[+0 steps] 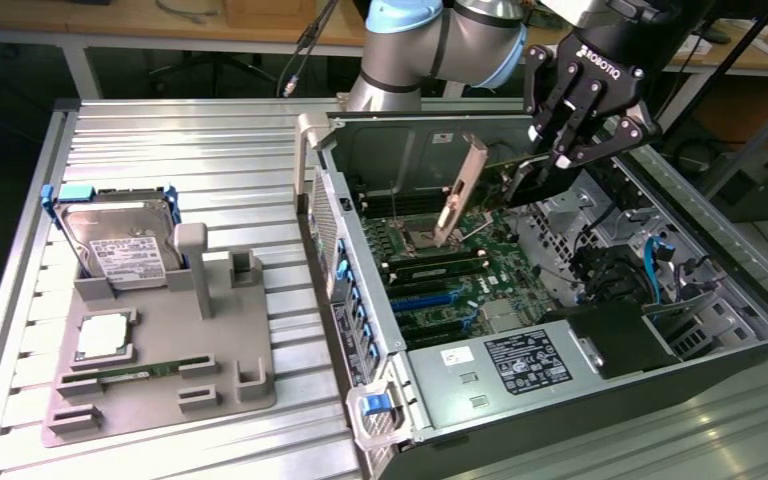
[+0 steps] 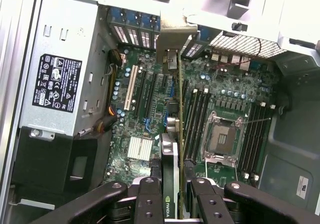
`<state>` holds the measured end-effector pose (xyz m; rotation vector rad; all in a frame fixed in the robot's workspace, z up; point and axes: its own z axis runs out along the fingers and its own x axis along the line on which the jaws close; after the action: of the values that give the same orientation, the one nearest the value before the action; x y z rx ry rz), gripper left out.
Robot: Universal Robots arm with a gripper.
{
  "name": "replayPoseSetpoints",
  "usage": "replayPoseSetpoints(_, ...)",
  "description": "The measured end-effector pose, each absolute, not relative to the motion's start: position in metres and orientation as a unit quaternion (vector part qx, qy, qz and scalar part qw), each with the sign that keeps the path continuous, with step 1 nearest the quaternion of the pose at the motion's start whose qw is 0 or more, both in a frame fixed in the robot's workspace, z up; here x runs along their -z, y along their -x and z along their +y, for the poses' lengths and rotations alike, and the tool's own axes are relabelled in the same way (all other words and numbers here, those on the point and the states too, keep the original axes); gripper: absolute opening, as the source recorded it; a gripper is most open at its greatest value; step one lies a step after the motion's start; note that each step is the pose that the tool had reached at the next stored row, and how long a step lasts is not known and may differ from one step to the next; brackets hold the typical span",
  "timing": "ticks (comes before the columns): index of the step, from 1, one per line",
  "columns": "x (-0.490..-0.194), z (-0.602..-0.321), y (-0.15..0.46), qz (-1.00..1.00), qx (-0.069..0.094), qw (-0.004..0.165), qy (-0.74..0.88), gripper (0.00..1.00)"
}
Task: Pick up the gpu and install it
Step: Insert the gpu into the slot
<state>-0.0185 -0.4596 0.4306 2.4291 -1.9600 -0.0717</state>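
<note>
The gripper (image 1: 574,163) hangs over the open computer case (image 1: 704,350), its fingers (image 2: 150,199) clamped on the top edge of the gpu (image 1: 462,192). The card stands on edge directly below the gripper, metal bracket (image 2: 172,39) at its far end, above the motherboard (image 2: 150,109). The power supply (image 2: 57,84) sits off to one side, the empty processor socket (image 2: 222,136) to the other.

Arm reaching down, claw (image 1: 560,170) fingers (image 2: 150,199) clamped, wrist untilted.

Bright, even light; mild glare.
</note>
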Motion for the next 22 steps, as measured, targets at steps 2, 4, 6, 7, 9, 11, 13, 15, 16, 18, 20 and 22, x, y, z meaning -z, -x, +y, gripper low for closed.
replayPoseSetpoints(2, -0.4306, -0.4596, 0.0185, -0.626, 0.023, 0.01, -0.779, 0.27)
replayPoseSetpoints(4, -0.4306, -0.4596, 0.0185, -0.625, 0.023, 0.01, -0.78, 0.27)
replayPoseSetpoints(6, -0.4306, -0.4597, 0.0185, -0.624, 0.023, 0.01, -0.781, 0.27)
replayPoseSetpoints(7, -0.4306, -0.4596, 0.0185, -0.623, 0.023, 0.01, -0.782, 0.27)
replayPoseSetpoints(9, -0.4306, -0.4596, 0.0185, -0.621, 0.023, 0.01, -0.783, 0.27)
replayPoseSetpoints(11, -0.4306, -0.4596, 0.0185, -0.619, 0.023, 0.01, -0.785, 0.27)
replayPoseSetpoints(13, -0.4306, -0.4596, 0.0185, -0.613, 0.023, 0.01, -0.789, 0.27)
replayPoseSetpoints(15, -0.4306, -0.4596, 0.0185, -0.613, 0.023, 0.01, -0.79, 0.27)
replayPoseSetpoints(16, -0.4306, -0.4596, 0.0185, -0.614, 0.023, 0.01, -0.789, 0.27)
replayPoseSetpoints(18, -0.4306, -0.4596, 0.0185, -0.618, 0.023, 0.01, -0.786, 0.27)
replayPoseSetpoints(20, -0.4307, -0.4596, 0.0185, -0.623, 0.023, 0.01, -0.782, 0.27)
replayPoseSetpoints(22, -0.4306, -0.4596, 0.0185, -0.629, 0.023, 0.01, -0.777, 0.27)
